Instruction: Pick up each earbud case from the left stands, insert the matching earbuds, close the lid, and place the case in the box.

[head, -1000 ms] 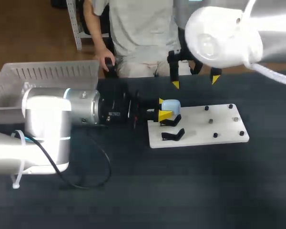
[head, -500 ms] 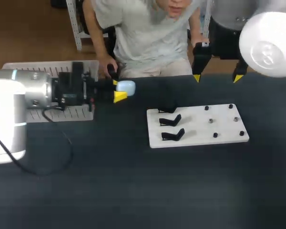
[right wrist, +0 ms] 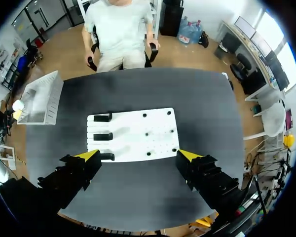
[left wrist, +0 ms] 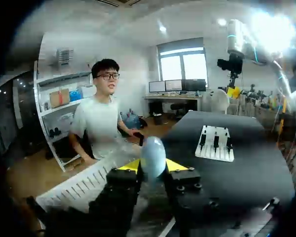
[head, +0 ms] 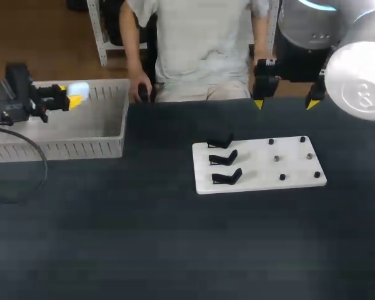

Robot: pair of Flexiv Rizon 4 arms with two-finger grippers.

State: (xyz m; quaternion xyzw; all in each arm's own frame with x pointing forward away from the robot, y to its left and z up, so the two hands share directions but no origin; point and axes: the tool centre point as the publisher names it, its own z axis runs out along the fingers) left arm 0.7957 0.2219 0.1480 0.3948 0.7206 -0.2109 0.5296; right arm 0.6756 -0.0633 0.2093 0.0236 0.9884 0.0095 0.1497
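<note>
The dark table (head: 175,250) is bare close to me. A bit further out lies a white board (head: 262,182). Three black stands (head: 227,177) sit on its left part, and none of them holds a case. On its right part are some small dark bits (head: 282,177); I cannot tell what they are. Off to the left stands the white box (head: 81,149). My left gripper (head: 70,95) is up over the box, with its two yellow tips pinching the light blue earbud case (head: 79,88) from both sides. The case lid looks closed. Furthest away, my right gripper (head: 285,104) hangs above the table's back edge, spread wide with nothing in it.
</note>
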